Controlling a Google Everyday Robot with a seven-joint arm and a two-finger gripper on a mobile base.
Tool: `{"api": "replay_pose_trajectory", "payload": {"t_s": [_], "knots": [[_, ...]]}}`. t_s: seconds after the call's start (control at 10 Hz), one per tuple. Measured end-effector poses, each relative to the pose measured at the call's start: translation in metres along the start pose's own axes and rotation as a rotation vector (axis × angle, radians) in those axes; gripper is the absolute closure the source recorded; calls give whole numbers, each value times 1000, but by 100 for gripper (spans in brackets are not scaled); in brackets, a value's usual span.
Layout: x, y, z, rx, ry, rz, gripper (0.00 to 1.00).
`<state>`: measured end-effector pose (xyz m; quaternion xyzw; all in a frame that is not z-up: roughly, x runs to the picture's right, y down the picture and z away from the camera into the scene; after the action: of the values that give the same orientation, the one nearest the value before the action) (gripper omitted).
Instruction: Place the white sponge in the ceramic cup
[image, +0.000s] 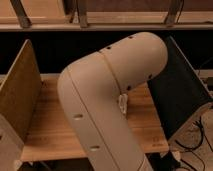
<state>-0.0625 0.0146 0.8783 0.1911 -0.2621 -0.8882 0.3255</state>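
Observation:
My large cream arm (110, 95) bends across the middle of the camera view and covers most of the wooden table (47, 132). The gripper is hidden behind the arm and is not in view. The ceramic cup and the white sponge are also hidden behind the arm. A small pale piece (123, 103) peeks out at the arm's right edge; I cannot tell what it is.
A tall brown board (20, 95) stands upright at the table's left end. A dark slanted panel (182, 97) stands at the right end. Cables (197, 150) lie on the floor at the lower right. A wooden rail (100, 22) runs along the back.

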Motion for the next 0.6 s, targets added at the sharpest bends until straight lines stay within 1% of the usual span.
{"api": "replay_pose_trajectory", "payload": {"t_s": [0.1,0.2,0.3,0.4,0.6], "knots": [[-1,0,15,26,-16,8,20],[-5,1,27,41,-35,23,20],[-8,5,35,46,-50,39,20],[-11,10,43,45,-65,58,20],[-13,23,58,25,-94,110,20]]}}
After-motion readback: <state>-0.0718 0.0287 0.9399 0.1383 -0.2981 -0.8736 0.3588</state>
